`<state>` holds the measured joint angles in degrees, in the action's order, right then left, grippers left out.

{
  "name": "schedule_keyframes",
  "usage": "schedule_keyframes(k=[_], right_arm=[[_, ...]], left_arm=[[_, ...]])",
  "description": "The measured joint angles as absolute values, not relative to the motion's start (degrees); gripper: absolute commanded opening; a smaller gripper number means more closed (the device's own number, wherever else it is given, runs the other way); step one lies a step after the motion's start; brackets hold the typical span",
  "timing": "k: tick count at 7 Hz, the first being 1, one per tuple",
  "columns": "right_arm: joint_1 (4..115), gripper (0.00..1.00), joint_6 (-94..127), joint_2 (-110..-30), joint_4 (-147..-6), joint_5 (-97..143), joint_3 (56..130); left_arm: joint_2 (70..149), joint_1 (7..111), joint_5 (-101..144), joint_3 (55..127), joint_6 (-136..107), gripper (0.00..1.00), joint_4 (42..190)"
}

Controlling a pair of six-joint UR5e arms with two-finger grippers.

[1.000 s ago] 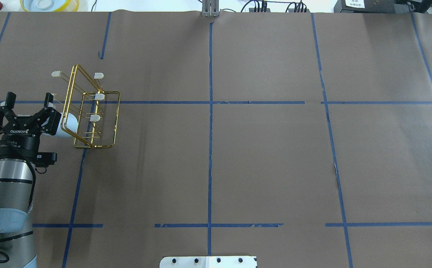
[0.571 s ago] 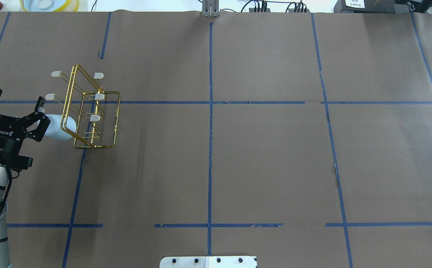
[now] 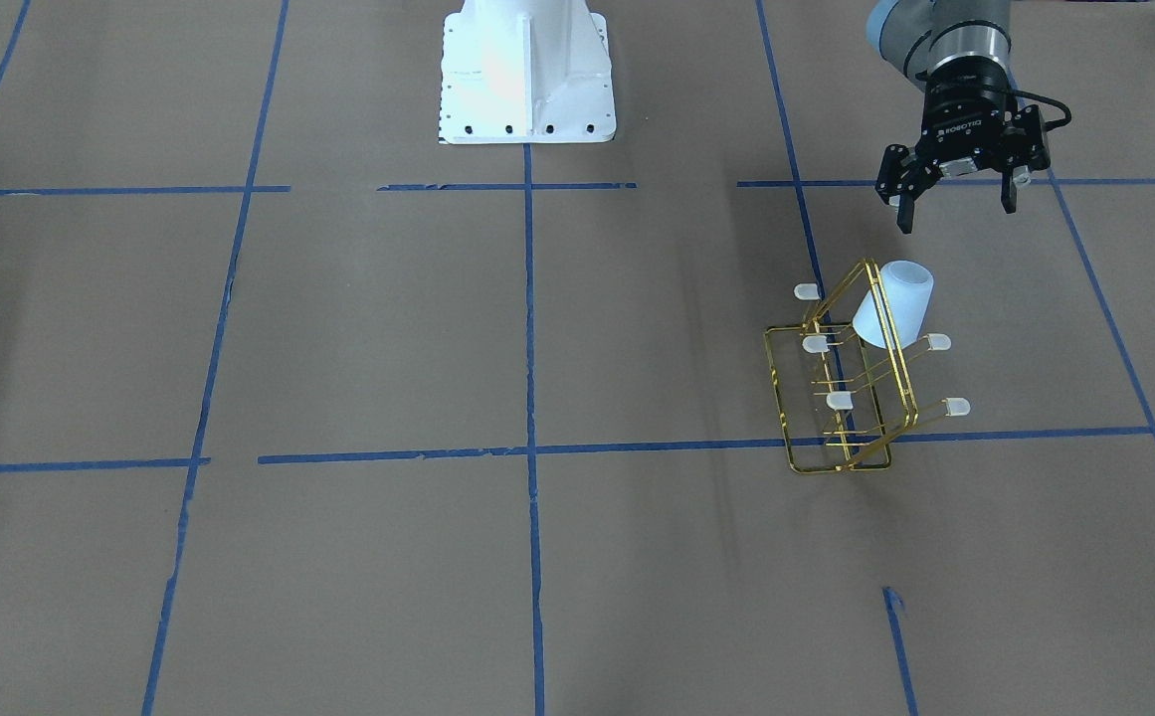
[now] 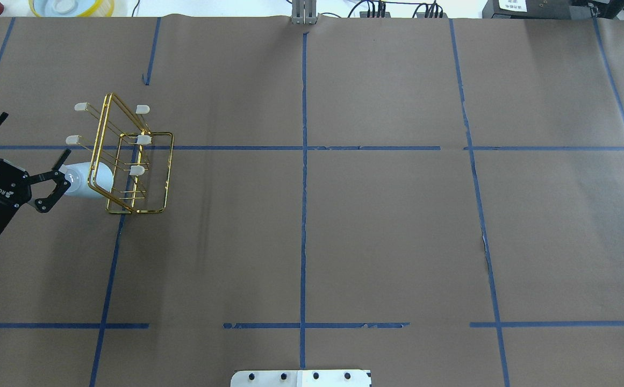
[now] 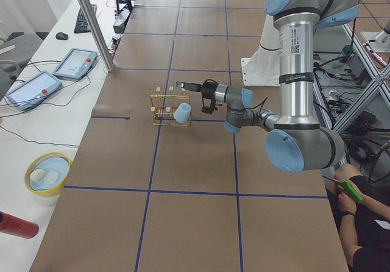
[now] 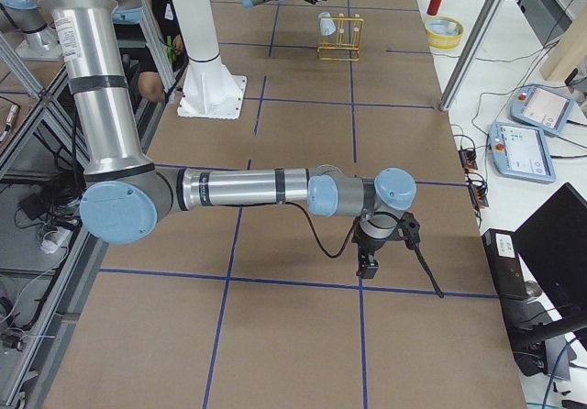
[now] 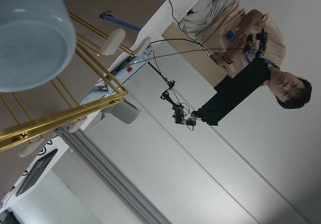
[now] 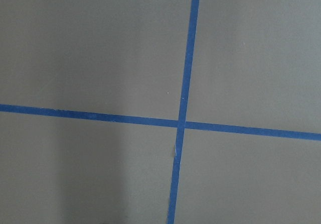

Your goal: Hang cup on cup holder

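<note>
1. Brown paper covers the table (image 4: 387, 231), ruled into squares by blue tape (image 4: 303, 215). The gold wire cup holder (image 3: 840, 400) stands on the robot's left side of it.
2. The cup (image 3: 897, 298) hangs tilted on a prong on the side nearest the robot. It is clear of the paper and sits against the upright loop, whose wires cross in front of it in the front-facing view. Five whitish caps (image 3: 938, 341) show bare, so the sixth prong is presumably the one inside the cup.
3. The left gripper (image 3: 957, 207) hangs near the cup but apart from it, its fingers spread wide with nothing between them. Its wrist camera catches the cup's round end in the upper left corner, with gold wires just beside it.
4. The right gripper (image 6: 369, 260) shows clearly only in the right side view, low over bare paper and well apart from the cup holder. Its fingers are spread.
5. Judged from this, the hanging is done, and the step in hand is getting the left arm clear.
6. To do that well, pull back along the line of the prong, away from the cup holder and not sideways. That way no finger clips the cup's end or a neighbouring capped prong.
7. Keep the fingers spread until well clear, and move gently. The cup holder looks light and the cup sits loose, so a nudge could upset either.
</note>
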<state>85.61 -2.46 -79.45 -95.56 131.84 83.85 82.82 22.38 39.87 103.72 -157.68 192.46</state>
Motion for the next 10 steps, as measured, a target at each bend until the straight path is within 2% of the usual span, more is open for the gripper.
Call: schedule_keyframes(k=[3, 6, 10], right_arm=[[85.6, 1.00, -2.5, -79.5, -95.6, 131.8, 83.8], [85.6, 1.00, -2.5, -79.5, -95.6, 131.8, 83.8], [85.6, 1.00, -2.5, -79.5, -95.6, 131.8, 83.8]], left_arm=[[84.8, 32.2, 54.4, 107.0, -148.3, 1.00, 181.8], [87.3, 45.6, 74.3, 107.2, -139.4, 1.00, 169.3], [82.9, 63.2, 101.1, 105.8, -111.7, 1.00, 157.7]])
